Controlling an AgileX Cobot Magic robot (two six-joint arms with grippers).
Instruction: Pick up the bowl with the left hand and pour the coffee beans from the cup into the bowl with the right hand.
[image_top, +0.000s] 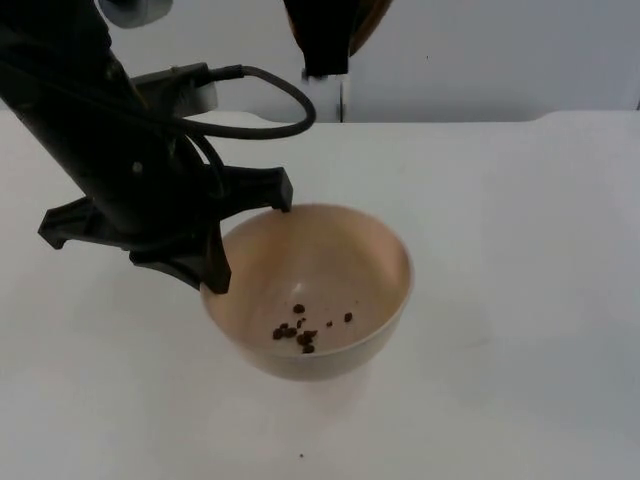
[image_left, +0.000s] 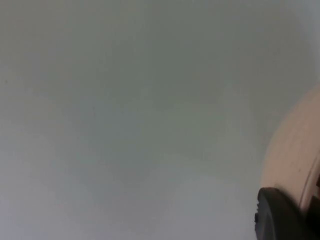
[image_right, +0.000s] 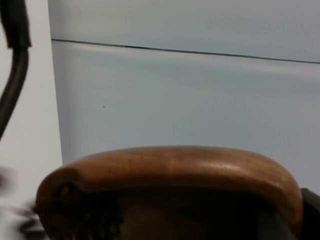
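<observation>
While my left gripper (image_top: 250, 235) pinches the left rim of the bowl (image_top: 330, 270) and holds it over the white table (image_top: 520, 300), a few coffee beans (image_top: 300, 332) already lie inside, so I judge the pour under way. My right gripper (image_top: 325, 40) grips the brown cup (image_right: 170, 170) high above; next I need it tipped further, mouth centred over the bowl.
</observation>
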